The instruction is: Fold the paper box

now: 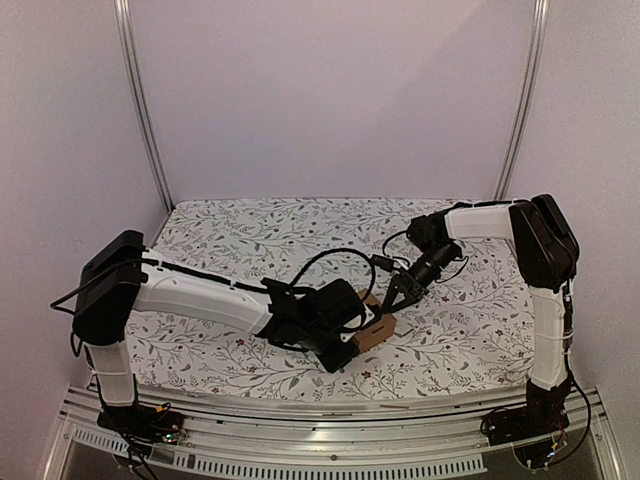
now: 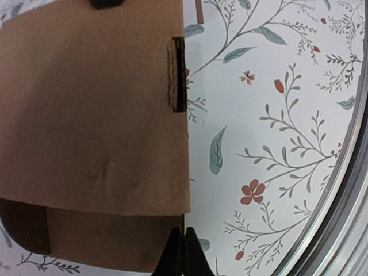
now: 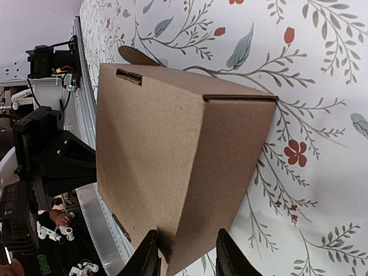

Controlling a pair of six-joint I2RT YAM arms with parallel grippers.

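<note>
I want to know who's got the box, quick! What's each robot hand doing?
Left hand: closed, fingertips together, nothing seen between them.
Right hand: closed on a corner of the cardboard box.

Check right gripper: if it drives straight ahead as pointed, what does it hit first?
The box. Its lower corner already sits between the fingers of the right gripper, apparently clamped, so any advance pushes straight into cardboard.
</note>
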